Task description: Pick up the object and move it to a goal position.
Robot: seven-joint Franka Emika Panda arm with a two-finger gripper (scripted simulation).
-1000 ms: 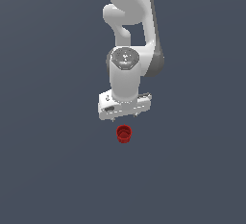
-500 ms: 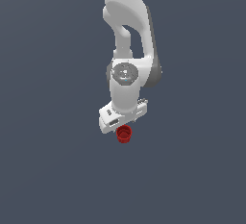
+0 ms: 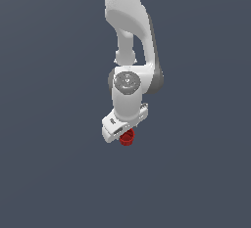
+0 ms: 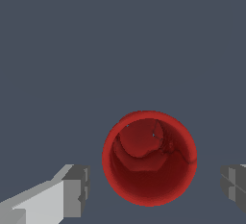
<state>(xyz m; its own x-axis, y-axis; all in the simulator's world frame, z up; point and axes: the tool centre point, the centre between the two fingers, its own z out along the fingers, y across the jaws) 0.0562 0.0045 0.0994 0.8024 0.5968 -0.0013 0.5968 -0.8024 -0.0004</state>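
Gripper (image 4: pixel 151 189) is spread wide, one grey finger pad (image 4: pixel 77 190) at the lower left of the wrist view and the other just peeking in at the lower right edge, with clear gaps on both sides of the cup (image 4: pixel 149 158). Nothing is pinched yet; neither pad touches the red rim.

The cup sits in the lower middle of the wrist view, hollow top facing straight up at the camera, so its axis runs along the approach line, upright. It lies between the two pads but a touch forward of the line joining them, its centre a little above that line in the frame. That is the relation to watch: my read is that the hand wants a small nudge toward the cup and a bit more descent before the pads close on its wall.

In the exterior view, the white hand (image 3: pixel 123 124) hangs just below centre frame, tilted, and the cup (image 3: pixel 127 137) pokes out right beneath it, partly hidden by the hand body. How much height remains between fingertips and floor I cannot tell from here.

Room to move looks generous: the grey floor (image 3: pixel 49 173) is all that shows around the cup in both views. No goal marker shows in either picture, so where the cup must go I cannot say.
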